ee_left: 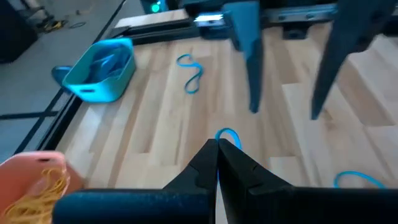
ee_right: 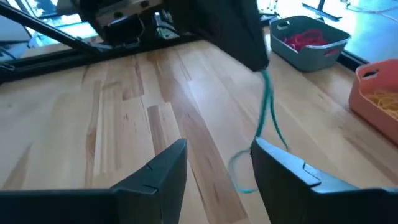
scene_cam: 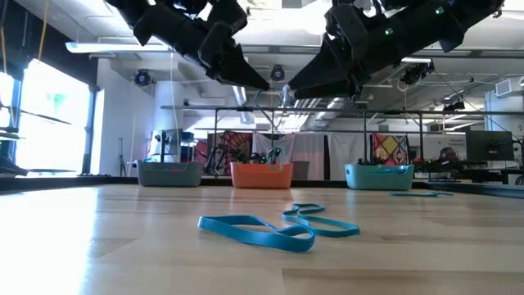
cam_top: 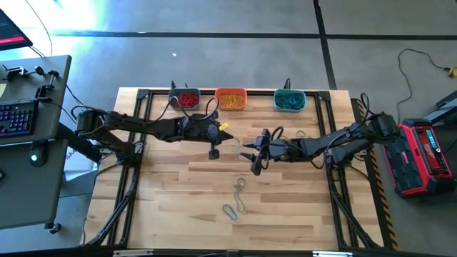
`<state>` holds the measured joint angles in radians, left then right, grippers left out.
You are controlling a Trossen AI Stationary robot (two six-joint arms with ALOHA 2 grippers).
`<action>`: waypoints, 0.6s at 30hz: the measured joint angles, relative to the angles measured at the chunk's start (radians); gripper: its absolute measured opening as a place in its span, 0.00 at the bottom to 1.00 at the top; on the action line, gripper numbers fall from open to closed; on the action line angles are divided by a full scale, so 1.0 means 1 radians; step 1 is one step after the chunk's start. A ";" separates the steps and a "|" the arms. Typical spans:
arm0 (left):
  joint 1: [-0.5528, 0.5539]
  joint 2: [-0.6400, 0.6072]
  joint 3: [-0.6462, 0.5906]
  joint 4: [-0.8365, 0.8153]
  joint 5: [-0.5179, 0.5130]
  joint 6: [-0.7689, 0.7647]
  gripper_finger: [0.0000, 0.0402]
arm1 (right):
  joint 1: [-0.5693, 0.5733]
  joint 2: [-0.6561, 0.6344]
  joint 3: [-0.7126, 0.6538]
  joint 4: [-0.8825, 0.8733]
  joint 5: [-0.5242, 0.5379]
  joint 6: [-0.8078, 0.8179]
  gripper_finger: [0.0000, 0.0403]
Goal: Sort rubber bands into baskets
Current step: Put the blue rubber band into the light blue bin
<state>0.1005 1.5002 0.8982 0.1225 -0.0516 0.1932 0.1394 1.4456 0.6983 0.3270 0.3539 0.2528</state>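
While left gripper (ee_right: 261, 59) pinches teal band (ee_right: 268, 115), right gripper (ee_right: 217, 168) gapes mid-table.

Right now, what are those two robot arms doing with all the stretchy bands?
They are sorting rubber bands by colour into three baskets at the table's far edge: red ones in the grey-blue basket, yellow in the orange basket, blue in the teal basket. The left gripper, shut, dangles a blue band above mid-table. The right gripper waits open right beside it. More blue bands lie loose on the table.
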 joint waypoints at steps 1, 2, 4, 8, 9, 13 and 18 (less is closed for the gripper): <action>-0.001 0.000 0.000 0.004 0.008 0.000 0.00 | 0.000 0.000 0.000 0.007 -0.003 -0.006 0.42; -0.004 0.000 0.000 0.006 0.016 0.000 0.00 | 0.000 0.000 0.000 0.017 -0.003 -0.014 0.42; -0.009 0.000 0.000 0.009 0.017 0.000 0.00 | 0.000 0.000 0.000 0.031 -0.003 -0.037 0.42; -0.017 0.000 -0.001 0.027 0.017 -0.013 0.00 | -0.002 0.000 0.000 0.047 -0.003 -0.071 0.42; -0.020 0.000 -0.001 0.035 0.017 -0.017 0.00 | -0.002 0.000 0.000 0.049 -0.002 -0.074 0.42; -0.041 0.000 -0.001 0.077 0.017 -0.027 0.00 | -0.004 0.001 0.000 0.049 0.012 -0.078 0.42; -0.062 -0.001 -0.001 0.113 0.022 -0.026 0.00 | -0.004 0.001 0.000 0.064 0.013 -0.102 0.40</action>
<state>0.0384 1.4994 0.8974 0.2356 -0.0298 0.1669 0.1356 1.4464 0.6983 0.3906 0.3672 0.1513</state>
